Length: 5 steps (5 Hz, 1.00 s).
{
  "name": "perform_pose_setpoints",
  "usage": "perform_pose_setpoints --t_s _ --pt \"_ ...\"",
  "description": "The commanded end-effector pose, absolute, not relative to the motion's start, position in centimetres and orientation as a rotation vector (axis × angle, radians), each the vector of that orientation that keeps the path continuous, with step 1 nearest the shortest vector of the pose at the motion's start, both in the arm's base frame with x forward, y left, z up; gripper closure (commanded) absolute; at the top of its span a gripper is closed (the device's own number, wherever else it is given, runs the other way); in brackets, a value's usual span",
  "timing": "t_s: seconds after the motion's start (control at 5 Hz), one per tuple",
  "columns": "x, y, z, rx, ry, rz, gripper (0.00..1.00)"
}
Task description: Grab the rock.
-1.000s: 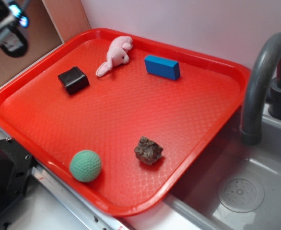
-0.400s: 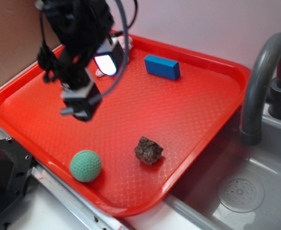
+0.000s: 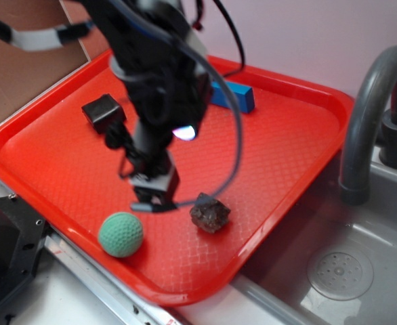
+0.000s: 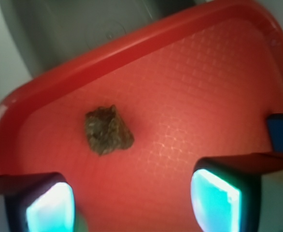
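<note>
Only our wrist view shows the gripper (image 4: 132,200) with jaws wide, empty. The red tray (image 3: 307,101) holds rock (image 3: 210,212), green ball (image 3: 120,234), black cube (image 3: 102,112).

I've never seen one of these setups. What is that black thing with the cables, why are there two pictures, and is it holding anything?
It is a robot arm, with a gripper at its tip. One picture looks at the scene from outside; the other comes from a camera on the wrist, where the two glowing fingers frame the bottom edge. On the red tray lie a rock, a green ball, a black cube and a blue block. The gripper is open, holding nothing, beside the rock.
</note>
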<state>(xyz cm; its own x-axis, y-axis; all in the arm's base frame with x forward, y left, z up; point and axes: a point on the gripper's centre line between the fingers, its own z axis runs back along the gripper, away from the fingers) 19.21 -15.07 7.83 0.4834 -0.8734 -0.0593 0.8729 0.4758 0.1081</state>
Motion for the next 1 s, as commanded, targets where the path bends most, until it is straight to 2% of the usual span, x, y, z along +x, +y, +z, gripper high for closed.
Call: perform_pose_setpoints --t_s 0.0,0.2,0.6,0.8 --pt "19.0 -17.3 5.8 0.186 -0.016 -1.092 0.00" --pt "18.6 -17.8 4.6 0.146 -0.004 -1.142 0.00" --pt "18.5 -17.4 2.8 0.156 0.056 -1.130 0.00" --pt "18.5 -17.4 2.5 0.158 0.069 -1.137 1.00"
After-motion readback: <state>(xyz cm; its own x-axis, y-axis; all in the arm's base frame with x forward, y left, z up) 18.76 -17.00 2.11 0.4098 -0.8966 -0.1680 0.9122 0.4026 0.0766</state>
